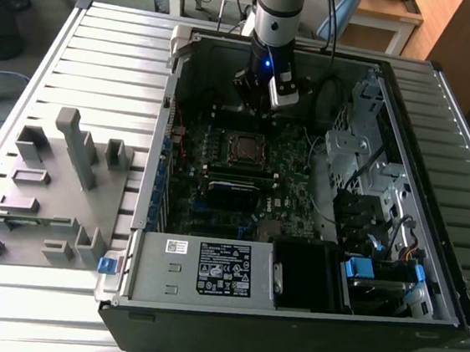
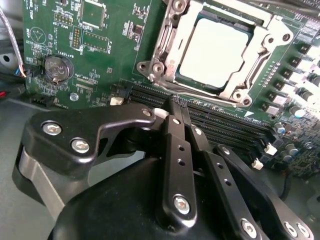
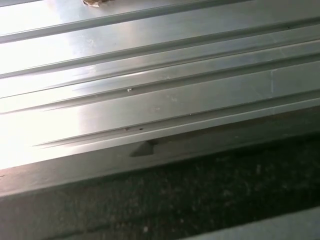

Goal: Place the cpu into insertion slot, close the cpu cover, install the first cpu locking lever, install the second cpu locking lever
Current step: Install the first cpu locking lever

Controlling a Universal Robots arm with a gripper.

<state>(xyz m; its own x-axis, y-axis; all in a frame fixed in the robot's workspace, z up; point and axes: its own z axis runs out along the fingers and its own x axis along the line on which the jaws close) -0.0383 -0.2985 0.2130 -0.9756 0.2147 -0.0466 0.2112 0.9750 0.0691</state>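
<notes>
Item 1, hand (image 1: 258, 101): I see it hanging on the arm over the far part of the open computer case (image 1: 243, 337), just beyond the socket. In the second wrist view the black fingers (image 2: 175, 150) are pressed together at their tips, clenched on nothing, and the hand (image 2: 178, 107) is poised above the memory slots (image 2: 225, 125).

Item 2, cpu (image 2: 214, 50): I find it lying flat in the socket, dull silver top up, apart from the hand. In the exterior view the cpu (image 1: 242, 148) sits near the middle of the motherboard (image 1: 283, 160).

Item 3, cpu cover (image 2: 167, 40): a silvery frame around the chip, its window showing the metal top. I cannot tell whether it is latched down.

Item 4, motherboard (image 2: 100, 45): green, with a coin cell battery (image 2: 55, 67) well apart from the socket.

Item 5, power supply (image 1: 200, 269): a grey box along the near wall of the case.

Item 6, fixture tray (image 1: 50, 173): grey, with upright holders, on the ribbed metal surface (image 1: 113, 54) to the exterior view's left of the case.

Item 7, surface (image 3: 150, 95): its ribs show bare in the first wrist view.
</notes>
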